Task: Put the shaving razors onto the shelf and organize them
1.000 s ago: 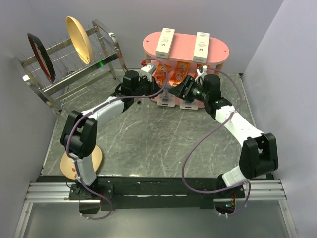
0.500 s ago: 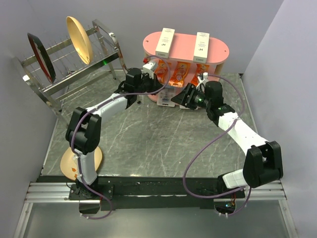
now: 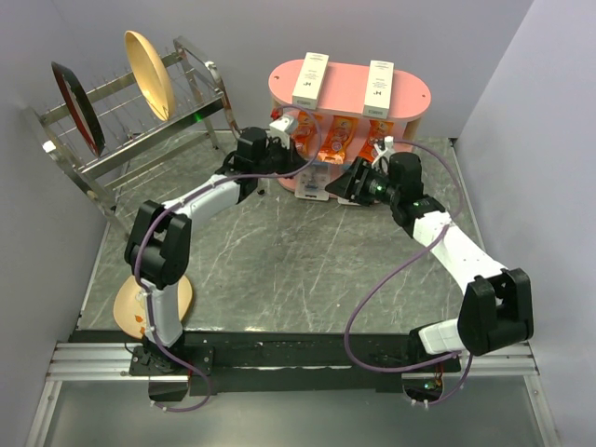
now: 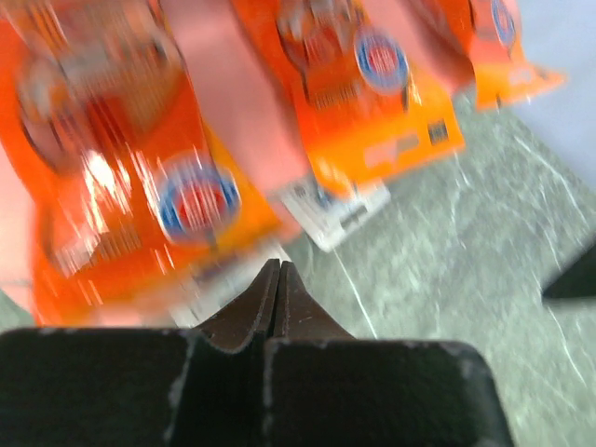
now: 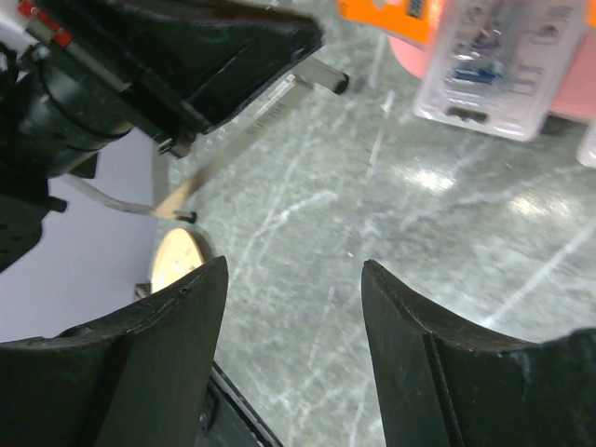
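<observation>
The left hand is closed with nothing between its fingers, its tips aimed at the foot of the pink shelf. Just ahead of the tips, blurred orange snack packets fill the wrist view. Below them, on the bench, shows a white card edge, too blurred to name for certain. The right hand is open and empty above the bench. A razor pack stands ahead of it and off to its right, at the shelf's base, well apart from both fingers.
</observation>
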Motion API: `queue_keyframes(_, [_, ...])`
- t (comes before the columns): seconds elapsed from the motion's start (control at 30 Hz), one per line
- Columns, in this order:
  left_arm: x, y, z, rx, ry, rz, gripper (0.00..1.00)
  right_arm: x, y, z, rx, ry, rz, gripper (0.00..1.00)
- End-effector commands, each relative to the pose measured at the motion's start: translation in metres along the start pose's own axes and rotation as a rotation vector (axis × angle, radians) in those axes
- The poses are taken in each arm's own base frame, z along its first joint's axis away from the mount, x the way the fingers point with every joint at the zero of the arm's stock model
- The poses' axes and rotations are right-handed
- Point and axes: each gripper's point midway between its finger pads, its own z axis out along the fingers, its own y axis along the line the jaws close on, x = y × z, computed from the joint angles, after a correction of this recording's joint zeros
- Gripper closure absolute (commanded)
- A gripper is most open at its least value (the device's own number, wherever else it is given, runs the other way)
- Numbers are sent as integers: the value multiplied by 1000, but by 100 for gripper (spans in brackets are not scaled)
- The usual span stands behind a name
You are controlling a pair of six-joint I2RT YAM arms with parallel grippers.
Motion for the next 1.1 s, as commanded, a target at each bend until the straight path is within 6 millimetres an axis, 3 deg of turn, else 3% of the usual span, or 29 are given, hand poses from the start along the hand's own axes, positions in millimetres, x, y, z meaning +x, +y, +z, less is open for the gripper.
queue_keyframes(0.0, [-9, -40, -46, 95, 12, 36, 99, -18, -4, -29, 45, -39, -92, 33])
queue_keyframes(0.03, [-4, -43, -54, 99, 25, 31, 95, -23, -6, -37, 65, -53, -120, 33])
queue_keyframes(0.07, [17, -43, -62, 94, 71, 11, 91, -18, -16, -44, 106, -27, -103, 33])
queue_keyframes(0.1, [12, -49, -75, 94, 64, 31, 86, -25, -28, -54, 145, -39, -93, 33])
queue_keyframes(0.17, [38, -46, -92, 64, 135, 30, 64, -19, -45, -73, 220, -13, -108, 32])
queue_keyframes(0.2, [31, -51, -104, 57, 120, 50, 55, -25, -62, -86, 280, -29, -98, 32])
queue_keyframes(0.27, [53, -50, -122, 32, 194, 48, 35, -22, -84, -112, 384, -19, -106, 30])
queue_keyframes(0.33, [57, -51, -140, -5, 230, 43, 1, -29, -111, -141, 522, -48, -98, 26])
queue_keyframes(0.47, [59, -44, -170, -84, 210, 12, 1, -33, -160, -203, 869, -108, -99, 21])
queue_keyframes(0.5, [49, -37, -182, -142, 164, 15, 1, -34, -163, -211, 911, -115, -116, 21])
queue_keyframes(0.53, [57, -24, -191, -190, 164, -6, 0, -37, -161, -222, 944, -124, -160, 20])
queue_keyframes(0.6, [52, -15, -207, -241, 136, 18, 1, -40, -164, -237, 1014, -153, -183, 19])
queue_keyframes(0.63, [49, 0, -217, -296, 120, 11, 1, -38, -157, -245, 1027, -158, -181, 19])
queue_keyframes(0.73, [31, 16, -240, -396, 68, 28, 0, -31, -141, -258, 1027, -154, -164, 16])
queue_keyframes(0.9, [24, 22, -266, -477, 45, 105, 1, -19, -115, -262, 922, -156, -228, 12])
queue_keyframes(1.07, [36, 21, -276, -481, 38, 58, 1, -21, -78, -252, 745, -185, -302, 9])
